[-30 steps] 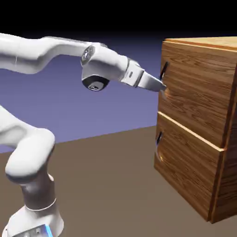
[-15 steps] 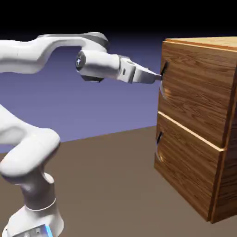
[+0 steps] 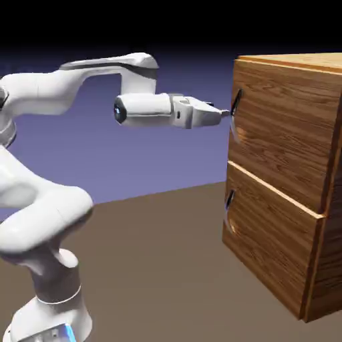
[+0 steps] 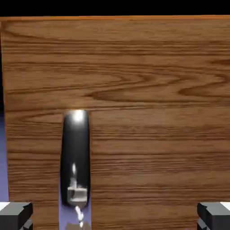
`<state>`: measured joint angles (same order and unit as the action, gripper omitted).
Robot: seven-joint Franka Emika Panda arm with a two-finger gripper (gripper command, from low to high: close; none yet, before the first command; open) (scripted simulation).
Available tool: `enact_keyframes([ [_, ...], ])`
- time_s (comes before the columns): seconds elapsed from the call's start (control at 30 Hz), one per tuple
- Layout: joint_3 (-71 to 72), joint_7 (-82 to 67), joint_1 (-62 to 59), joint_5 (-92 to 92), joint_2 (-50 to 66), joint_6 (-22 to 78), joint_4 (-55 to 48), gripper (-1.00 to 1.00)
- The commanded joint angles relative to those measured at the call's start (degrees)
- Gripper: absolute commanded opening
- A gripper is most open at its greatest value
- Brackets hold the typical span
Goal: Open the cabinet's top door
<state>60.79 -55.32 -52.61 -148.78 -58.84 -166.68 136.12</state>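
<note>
In the exterior view the cabinet (image 3: 280, 187) stands at the exterior view's right, its top door (image 3: 287, 127) shut above the shut lower door (image 3: 270, 234), so what it may contain is hidden, and the gripper (image 3: 227, 113) points at the top door's dark handle (image 3: 236, 103), perhaps touching it, though the view is too small to be sure. In the hand view the top door fills most of the frame, its handle upright between the gripper's two widely parted fingertips (image 4: 16, 215), nearer the left one, with nothing gripped.
</note>
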Motion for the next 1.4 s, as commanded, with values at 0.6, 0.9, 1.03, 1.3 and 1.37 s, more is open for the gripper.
enact_keyframes([
  [0.6, 3.52, -9.78, -4.57, -10.03, 1.19, 9.82, 0.19, -1.00],
  [0.9, -5.84, -28.48, 7.12, -15.72, 12.15, 8.46, 2.06, -1.00],
  [1.03, -13.40, -25.02, 15.43, -8.20, 10.76, 12.70, 8.54, -1.00],
  [1.3, -29.94, -16.72, 29.11, 10.56, 4.17, 22.44, 21.34, -1.00],
  [1.37, -33.87, -14.75, 31.21, 15.55, 2.15, 24.98, 23.96, -1.00],
])
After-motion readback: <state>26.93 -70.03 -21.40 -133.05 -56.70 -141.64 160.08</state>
